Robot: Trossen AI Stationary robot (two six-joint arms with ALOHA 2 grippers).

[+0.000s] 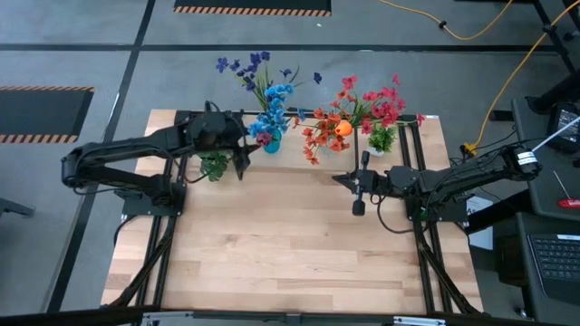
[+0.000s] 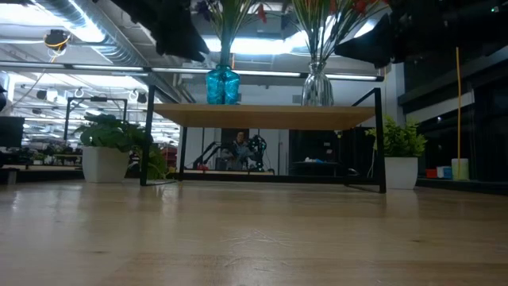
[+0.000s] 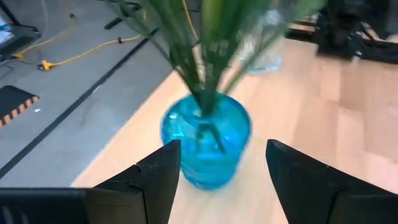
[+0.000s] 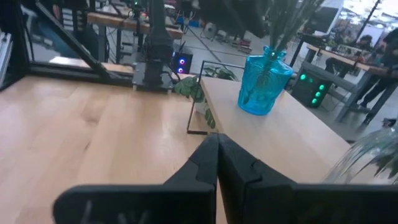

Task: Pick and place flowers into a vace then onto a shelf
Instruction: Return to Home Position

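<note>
1. Shelf [image 1: 304, 145]: stands along the far edge of the table [image 1: 290, 244] and carries both vases, which are upright and apart from each other.
2. Blue vase [image 3: 208, 140]: stands toward the left end of the shelf and holds the blue and purple flowers [image 1: 263, 86]. Their green stems rise from its neck.
3. Clear vase [image 2: 317, 86]: stands toward the right end of the shelf and holds the red and orange flowers [image 1: 367, 104]. An orange bud [image 1: 343, 129] sits among them.
4. Left gripper [image 3: 222, 149]: held at shelf height, close to the blue vase. Its fingers [image 3: 158, 174] are spread wide. The vase shows in the gap between them, just ahead of the tips. Whether the tips touch the glass cannot be told. The flowers spread out higher than the fingers.
5. Right gripper [image 4: 217, 146]: held over the table, on the near side of the shelf. Its fingers are pressed together with nothing between them. It points across the shelf top toward the blue vase, well apart from it. The clear vase and its flowers stand nearer, off to one side, and are not touched.
6. Potted plants [image 2: 107, 151]: two stand on the table, one near each end of the shelf.
</note>
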